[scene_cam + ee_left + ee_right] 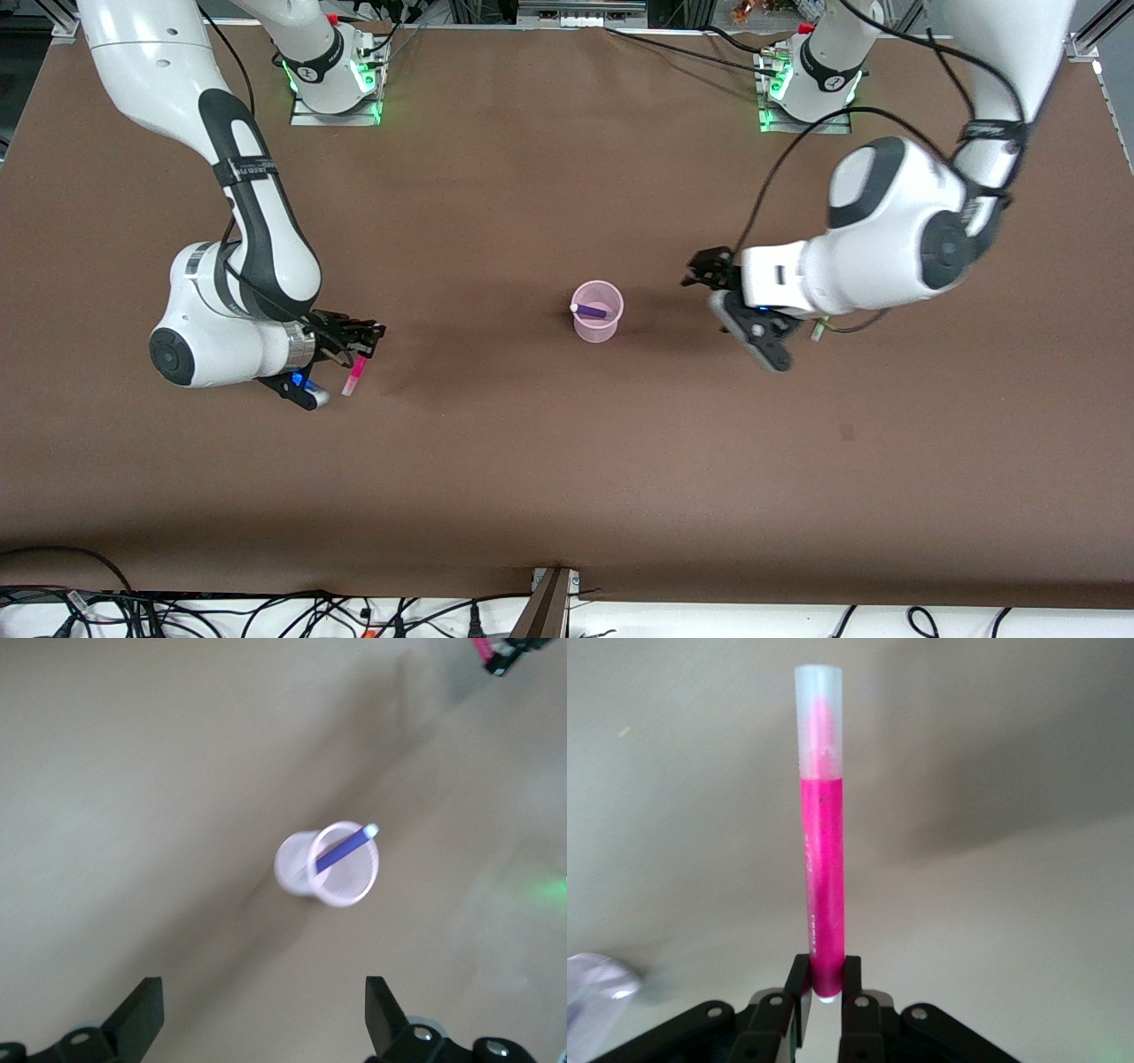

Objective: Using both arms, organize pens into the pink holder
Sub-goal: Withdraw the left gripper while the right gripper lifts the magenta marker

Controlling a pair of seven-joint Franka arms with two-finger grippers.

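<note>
**A:** Where is the pink holder (596, 312)?

**B:** It stands upright on the brown desk (532, 461), about mid-desk. Use it as the dial's centre, with twelve toward the arms' bases and six toward the front camera.

**A:** Is anything in it?

**B:** One dark blue-purple pen (592, 310). It leans across the inside, and its pale cap end rests against the rim at about nine o'clock. The left wrist view shows the same thing: the holder (330, 865) with that pen (341, 849) slanting up past its rim.

**A:** And the magenta-pink pen (356, 374)?

**B:** It is out around eight o'clock, well apart from the holder and pinched in the right tool (361, 350). In the right wrist view the tool (824, 983) grips the pen (822, 895) by its coloured end, and the pale cap points away from the fingers (799, 979). I cannot tell whether the cap touches the desk.

**A:** What about the left tool (700, 270)?

**B:** It is at three o'clock, near the holder and over bare desk. In its own wrist view the tool (261, 1014) is spread wide and holds nothing, with the fingers (142, 1014) to either side of the view and the holder in sight between them.
</note>
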